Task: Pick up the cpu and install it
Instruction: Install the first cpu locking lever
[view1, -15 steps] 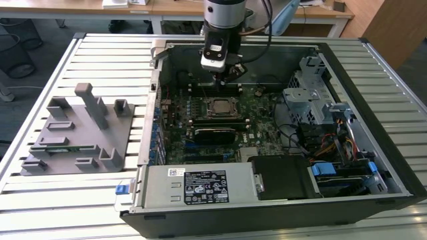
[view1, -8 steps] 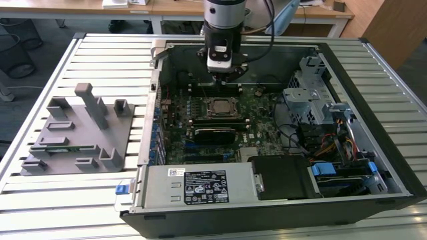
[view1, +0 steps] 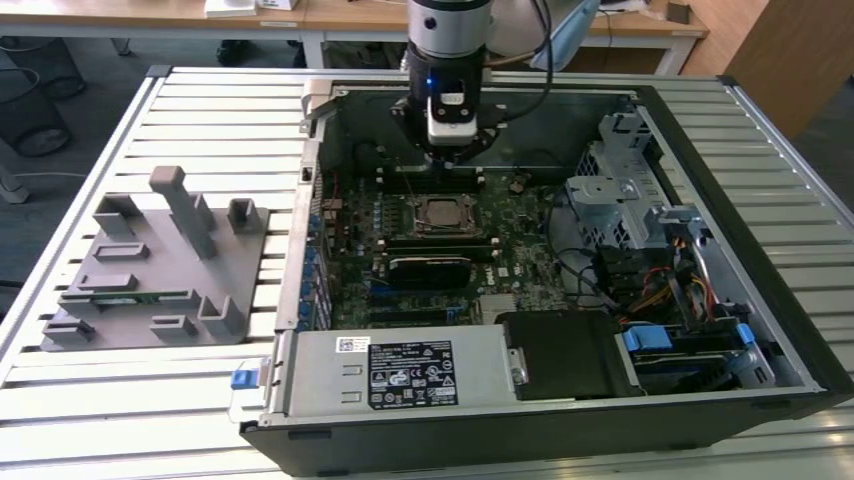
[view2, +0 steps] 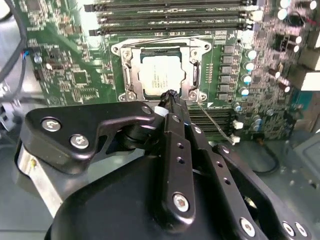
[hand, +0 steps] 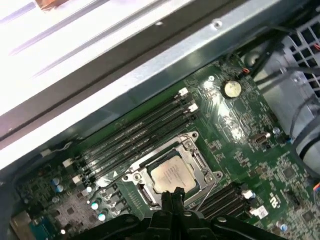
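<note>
The cpu (view1: 441, 213) is a square chip with a silver-grey top, lying flat inside the metal socket frame (view2: 126, 70) on the green motherboard (view1: 527, 225). In both wrist views it sits just past my fingertips: cpu (view2: 161, 75), cpu (hand: 172, 176). My gripper (view1: 449, 152) hangs above the board, slightly behind the socket in the exterior view. In the wrist views the gripper (view2: 170, 95) (hand: 169, 196) has its two black fingers pressed together at the tip with nothing between them.
The open computer case (view1: 694, 130) surrounds the board, with rows of memory slots (hand: 135, 132), a drive cage (view1: 621, 190), cables (view1: 667, 290) and a power supply (view1: 400, 375). A grey parts fixture (view1: 154, 265) stands on the slatted table at the exterior view's left.
</note>
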